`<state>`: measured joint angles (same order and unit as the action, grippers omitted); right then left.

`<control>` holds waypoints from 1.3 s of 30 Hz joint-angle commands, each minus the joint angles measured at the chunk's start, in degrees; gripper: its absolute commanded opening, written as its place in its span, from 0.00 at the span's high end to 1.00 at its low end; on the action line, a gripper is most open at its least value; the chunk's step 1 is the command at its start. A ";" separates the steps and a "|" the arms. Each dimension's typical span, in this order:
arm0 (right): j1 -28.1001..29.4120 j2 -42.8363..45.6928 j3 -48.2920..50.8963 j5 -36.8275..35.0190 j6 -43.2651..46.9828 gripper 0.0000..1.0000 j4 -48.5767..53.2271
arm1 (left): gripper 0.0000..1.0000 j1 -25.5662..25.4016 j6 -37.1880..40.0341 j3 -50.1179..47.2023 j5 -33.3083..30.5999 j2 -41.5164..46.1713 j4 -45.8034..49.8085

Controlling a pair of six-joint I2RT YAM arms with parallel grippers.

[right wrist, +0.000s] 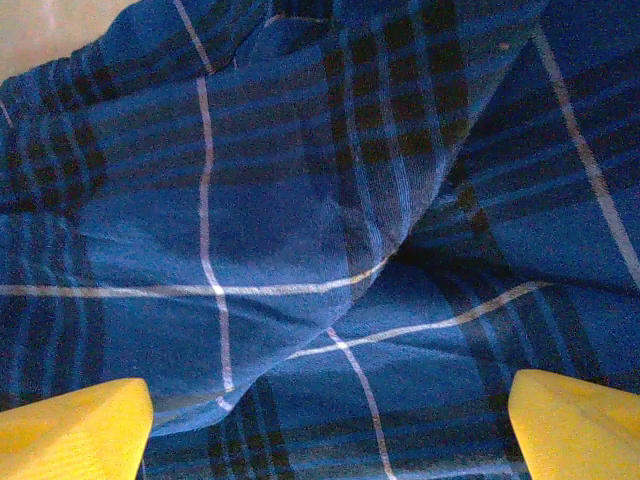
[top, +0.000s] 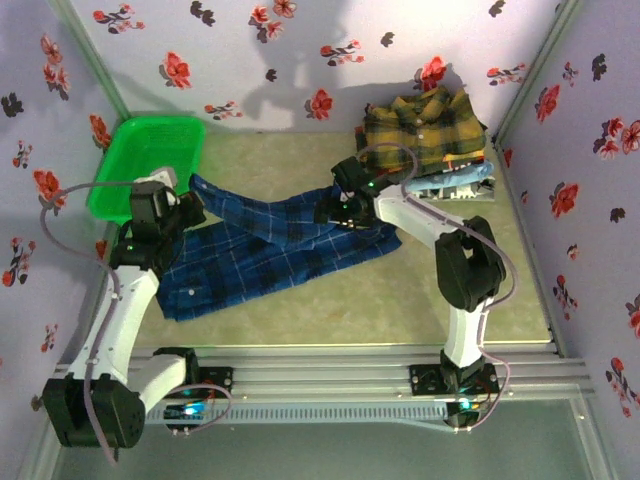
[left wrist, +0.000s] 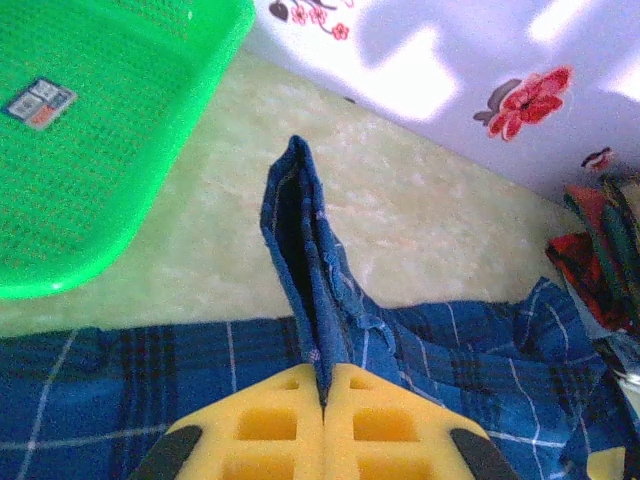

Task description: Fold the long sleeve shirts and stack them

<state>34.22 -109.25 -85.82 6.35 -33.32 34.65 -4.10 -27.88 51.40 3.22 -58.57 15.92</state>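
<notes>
A dark blue plaid long sleeve shirt point(top: 270, 250) lies spread and rumpled across the middle of the table. My left gripper point(top: 190, 207) is at its left end, shut on a raised fold of the blue cloth point(left wrist: 305, 250), which is pinched between the yellow pads point(left wrist: 270, 420). My right gripper point(top: 335, 212) hovers over the shirt's right part with its jaws wide open. Its yellow fingertips point(right wrist: 75, 430) stand far apart above the blue plaid point(right wrist: 300, 200). A mustard-yellow plaid shirt point(top: 425, 130) sits folded on top of light blue ones point(top: 468, 180) at the back right.
A green plastic basket point(top: 145, 160) stands at the back left, close to my left gripper, and its rim point(left wrist: 180, 150) is near the pinched cloth. Flowered walls point(top: 300, 50) close in the back and both sides. Pale mat point(top: 420, 290) shows in front of the shirt.
</notes>
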 commanded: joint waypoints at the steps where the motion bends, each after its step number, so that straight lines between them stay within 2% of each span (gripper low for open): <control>1: -0.33 -2.24 -2.48 1.99 0.10 0.01 -0.37 | 0.98 1.00 3.31 -1.59 0.53 0.46 -4.88; 5: -0.30 -3.77 -3.65 3.47 0.02 0.01 -1.45 | 0.98 1.72 4.75 -3.12 0.31 -0.07 -7.83; 13: -0.62 -5.35 -5.60 0.93 -0.99 0.01 -1.71 | 0.97 2.55 6.37 -3.47 -1.32 -1.41 -9.94; 19: -2.44 -7.96 -8.12 -5.65 -3.07 0.11 0.92 | 0.97 3.47 5.01 -3.65 1.68 -1.56 -10.56; 24: -4.92 -9.99 -9.97 -5.96 -3.60 0.20 -2.36 | 0.97 3.44 3.38 -5.54 3.90 -0.11 -10.87; 29: -5.56 -14.41 -15.11 -2.84 -2.52 0.34 -2.07 | 0.96 3.43 3.80 -7.50 4.69 2.41 -8.31; 34: -5.74 -16.50 -16.92 -4.23 -2.72 0.49 -2.65 | 0.96 3.40 3.06 -9.77 5.14 5.54 -6.90; 36: -5.74 -17.51 -18.14 -4.37 -2.79 0.58 -2.82 | 0.96 3.44 2.66 -10.26 5.89 6.11 -6.31; 39: -5.74 -18.91 -20.22 -4.77 -2.94 0.76 -3.05 | 0.96 3.46 3.07 -10.89 5.94 7.33 -4.97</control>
<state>28.38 -126.54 -103.28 2.74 -36.23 32.49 -1.10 -24.47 41.60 8.16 -52.75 9.30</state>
